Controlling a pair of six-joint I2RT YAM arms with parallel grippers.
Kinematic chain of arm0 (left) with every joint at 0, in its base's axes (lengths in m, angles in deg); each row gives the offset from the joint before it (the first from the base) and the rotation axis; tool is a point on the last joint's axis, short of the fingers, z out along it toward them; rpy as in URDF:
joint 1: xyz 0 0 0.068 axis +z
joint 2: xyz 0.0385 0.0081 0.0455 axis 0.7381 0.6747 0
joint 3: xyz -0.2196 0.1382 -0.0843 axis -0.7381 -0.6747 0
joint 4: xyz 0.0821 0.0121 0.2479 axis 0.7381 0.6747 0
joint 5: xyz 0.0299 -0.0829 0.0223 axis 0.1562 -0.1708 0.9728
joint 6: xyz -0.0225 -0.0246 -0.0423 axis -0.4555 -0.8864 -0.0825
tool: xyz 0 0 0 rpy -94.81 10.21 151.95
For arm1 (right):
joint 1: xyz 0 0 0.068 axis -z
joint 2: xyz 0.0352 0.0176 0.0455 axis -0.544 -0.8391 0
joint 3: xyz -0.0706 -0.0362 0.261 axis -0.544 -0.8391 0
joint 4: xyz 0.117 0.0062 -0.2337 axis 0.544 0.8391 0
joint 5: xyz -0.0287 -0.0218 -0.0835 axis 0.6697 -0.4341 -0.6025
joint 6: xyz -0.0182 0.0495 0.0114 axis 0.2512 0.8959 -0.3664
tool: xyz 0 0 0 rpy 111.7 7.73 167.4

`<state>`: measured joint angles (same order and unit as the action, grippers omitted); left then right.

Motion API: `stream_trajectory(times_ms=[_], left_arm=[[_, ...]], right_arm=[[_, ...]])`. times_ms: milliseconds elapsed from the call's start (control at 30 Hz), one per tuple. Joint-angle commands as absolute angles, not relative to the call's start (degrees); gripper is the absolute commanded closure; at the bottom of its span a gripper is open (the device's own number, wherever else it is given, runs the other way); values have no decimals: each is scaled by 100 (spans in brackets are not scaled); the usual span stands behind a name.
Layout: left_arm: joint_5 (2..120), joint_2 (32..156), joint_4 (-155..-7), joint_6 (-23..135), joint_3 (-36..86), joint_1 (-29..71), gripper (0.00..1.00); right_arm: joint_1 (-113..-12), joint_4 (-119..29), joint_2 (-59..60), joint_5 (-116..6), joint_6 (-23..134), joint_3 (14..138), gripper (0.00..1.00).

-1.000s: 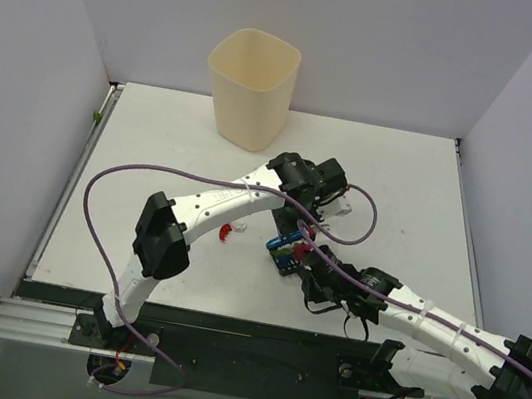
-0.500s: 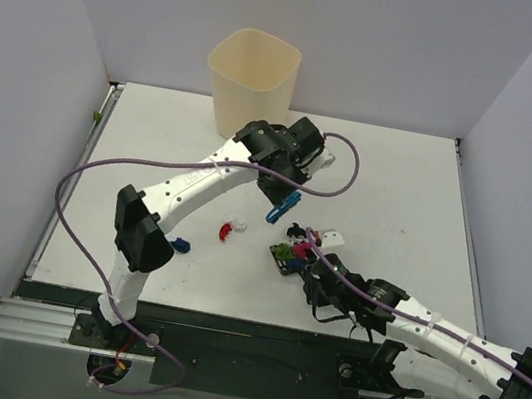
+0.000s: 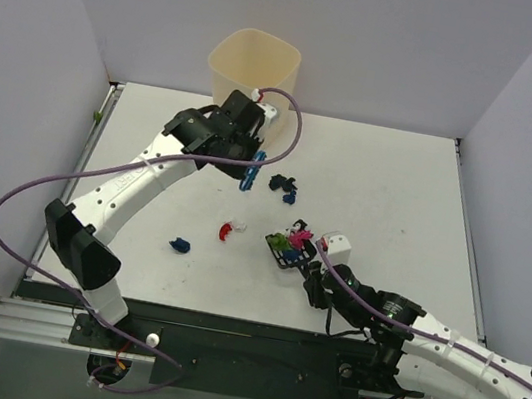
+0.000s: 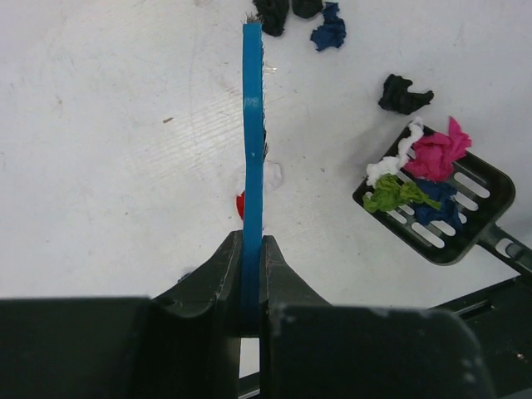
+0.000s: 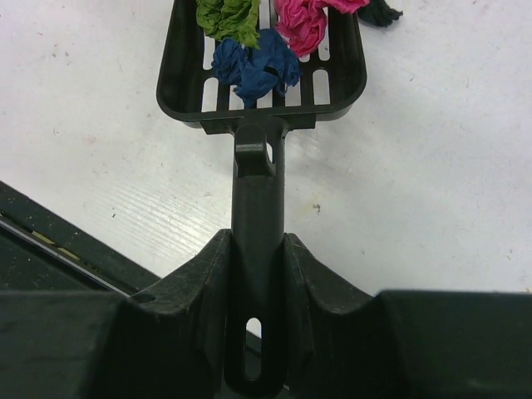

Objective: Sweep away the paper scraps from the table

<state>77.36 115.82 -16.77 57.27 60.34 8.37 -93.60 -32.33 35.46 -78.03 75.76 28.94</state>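
My left gripper [image 3: 249,156] [image 4: 252,243] is shut on the small blue brush [image 3: 247,171] [image 4: 252,125], held just in front of the bin. My right gripper [image 3: 317,281] [image 5: 258,239] is shut on the handle of the black slotted scoop [image 3: 284,249] [image 5: 262,79], which is held above the table [image 3: 399,190]. In the scoop sit green [image 5: 229,17], blue [image 5: 253,66] and magenta [image 5: 303,21] paper scraps. Loose scraps lie on the table: black and dark blue ones [image 3: 281,184] right of the brush, a red one [image 3: 229,229] and a blue one [image 3: 179,244].
A cream plastic bin [image 3: 251,86] stands at the back, just behind my left gripper. Pale panels wall the table on three sides. A purple cable loops off each arm. A black rail [image 3: 242,348] runs along the near edge.
My left arm has swung left and back toward the bin with the brush. Dark scraps it covered now show at mid-table. The right arm shifted slightly; the scoop has risen a little.
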Motion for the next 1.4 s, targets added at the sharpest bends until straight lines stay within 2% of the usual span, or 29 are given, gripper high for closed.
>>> stream_trajectory(times_ms=[0,100,300,633,1367], left_arm=[[7877,11117,-2301,5430,5672,1136,100],[8035,10766,-2634,5325,5267,1364,100],[8124,9809,-3180,5079,4231,2083,100],[7825,9130,-3637,4956,3026,2647,100],[7201,9191,-3972,4964,2629,2990,100]], right_arm=[[-9483,-3219,3753,-8209,7267,3158,100],[-9483,-3043,3657,-8437,7074,3518,100],[-9387,-2480,2885,-8632,6705,5010,100],[-8534,-2015,1267,-7735,6432,7357,100],[-7506,-1188,-1835,-7147,6335,11542,100]])
